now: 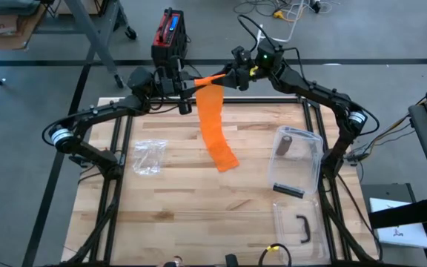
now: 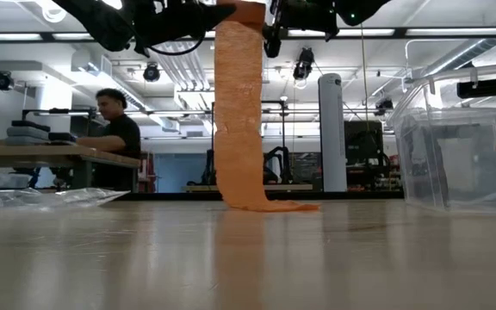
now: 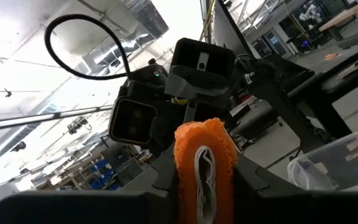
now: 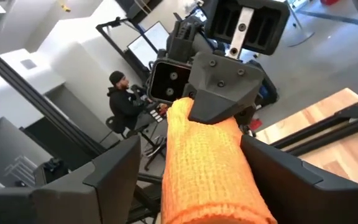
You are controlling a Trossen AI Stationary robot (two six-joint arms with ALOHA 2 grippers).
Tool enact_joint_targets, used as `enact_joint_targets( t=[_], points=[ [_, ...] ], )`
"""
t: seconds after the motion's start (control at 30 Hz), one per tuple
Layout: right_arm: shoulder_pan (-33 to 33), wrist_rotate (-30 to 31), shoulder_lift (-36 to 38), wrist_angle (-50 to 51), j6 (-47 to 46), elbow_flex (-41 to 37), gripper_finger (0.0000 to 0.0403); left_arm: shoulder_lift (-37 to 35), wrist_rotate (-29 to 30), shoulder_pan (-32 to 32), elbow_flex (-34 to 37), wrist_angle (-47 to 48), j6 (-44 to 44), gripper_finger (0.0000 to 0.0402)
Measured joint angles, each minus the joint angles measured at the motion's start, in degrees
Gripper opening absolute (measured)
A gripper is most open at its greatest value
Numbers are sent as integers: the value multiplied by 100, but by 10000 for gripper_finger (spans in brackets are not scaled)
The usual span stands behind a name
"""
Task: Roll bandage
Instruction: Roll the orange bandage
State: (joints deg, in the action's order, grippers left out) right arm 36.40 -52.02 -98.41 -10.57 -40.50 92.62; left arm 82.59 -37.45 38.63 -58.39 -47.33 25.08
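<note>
An orange bandage [image 1: 215, 126] hangs as a long strip over the far middle of the table. Its upper end is rolled [image 1: 210, 78], and its lower end [image 2: 269, 206] lies on the wood. My left gripper [image 1: 191, 87] comes from the table's left and is shut on the rolled end. My right gripper [image 1: 230, 76] faces it from the right, open. In the right wrist view its fingers stand on either side of the roll [image 4: 210, 168]. My left gripper pinches the bandage's rolled end [image 3: 204, 163] between its two fingers, coming nearly level from the table's left. The roll is held high above the table, and the strip [image 2: 238, 112] hangs straight down from it to the wood. My right gripper: one finger [image 4: 284, 174] lies close against the roll's side and the other [image 4: 104, 180] stands off it. Whether it touches the roll, I cannot tell.
A clear plastic box [image 1: 296, 159] stands at the table's right, with its lid [image 1: 295, 222] nearer the front edge. A crumpled clear bag [image 1: 148, 156] lies at the left. A person [image 2: 114, 129] sits at a desk in the room behind.
</note>
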Motion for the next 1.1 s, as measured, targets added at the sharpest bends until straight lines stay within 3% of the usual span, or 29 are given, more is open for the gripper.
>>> enact_joint_targets(
  t=[0.2,0.4,0.73,1.0,1.1],
  points=[
    [0,110,0,76,-39,0,235,0,7,2,0,18,15,67],
    [0,299,0,111,393,0,189,0,103,5,0,20,-349,93],
    [-13,948,4,82,2193,-2,117,-212,247,127,2,129,-3155,182],
    [-44,1575,7,-95,3149,-7,118,-401,204,602,2,311,-5064,250],
    [-127,1895,7,-195,3599,-10,119,-378,105,717,7,375,-5220,264]
  ],
)
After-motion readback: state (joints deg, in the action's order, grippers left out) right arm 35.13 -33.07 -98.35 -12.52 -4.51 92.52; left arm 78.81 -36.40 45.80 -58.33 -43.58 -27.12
